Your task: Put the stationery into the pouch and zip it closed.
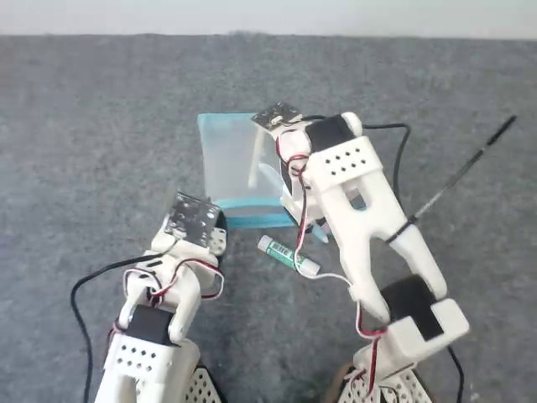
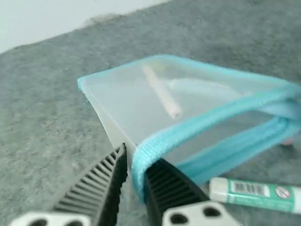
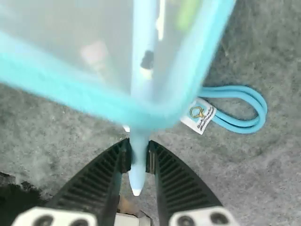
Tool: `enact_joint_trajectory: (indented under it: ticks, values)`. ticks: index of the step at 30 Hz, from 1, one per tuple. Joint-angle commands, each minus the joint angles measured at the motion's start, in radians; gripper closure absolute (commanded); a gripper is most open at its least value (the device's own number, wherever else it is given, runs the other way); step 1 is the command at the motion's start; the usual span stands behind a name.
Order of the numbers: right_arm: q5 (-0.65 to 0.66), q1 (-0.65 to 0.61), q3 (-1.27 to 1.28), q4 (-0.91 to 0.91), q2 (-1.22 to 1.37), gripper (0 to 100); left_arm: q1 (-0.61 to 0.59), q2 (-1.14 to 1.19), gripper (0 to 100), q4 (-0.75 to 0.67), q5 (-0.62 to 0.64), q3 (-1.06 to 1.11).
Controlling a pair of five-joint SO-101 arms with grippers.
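Grey felt-like matting (image 1: 84, 126) covers the table, with a pale wall strip (image 1: 268, 17) behind. At the left, the left gripper (image 2: 138, 160) is pinched on the blue zip edge of the pouch (image 2: 141, 103), at a near corner. A pale stick (image 2: 162, 92) inside the frosted wall is too hazy to identify. A green-and-white tube (image 1: 288, 254) lies on the matting just beside the pouch. The right gripper (image 3: 138, 147) is clamped on a pale blue pen (image 3: 136, 179), its front end blurred behind the pouch wall. A thin black cable-tie tail sticks out from the right arm.
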Motion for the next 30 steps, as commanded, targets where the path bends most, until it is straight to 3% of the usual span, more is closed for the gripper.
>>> enact_joint_trajectory:
  ticks: [1, 11, 17, 24, 30]
  values:
    - [-0.009, 0.013, -0.074, 0.039, 0.028, 99.2, 0.098, 0.005, 99, 0.000, -0.051, -0.001]
    - [-0.008, 0.067, -0.140, 0.039, 0.122, 99.2, 0.120, 0.005, 99, 0.000, -0.058, 0.004]
    - [-0.008, 0.116, -0.137, 0.038, 0.127, 99.2, 0.071, 0.005, 99, -0.005, -0.055, -0.002]
    - [-0.015, 0.067, -0.140, 0.039, 0.101, 98.8, 0.074, 0.005, 99, -0.006, -0.055, -0.002]
    - [-0.014, -0.004, -0.141, 0.030, 0.045, 83.8, 0.074, 0.005, 99, -0.006, -0.057, -0.002]
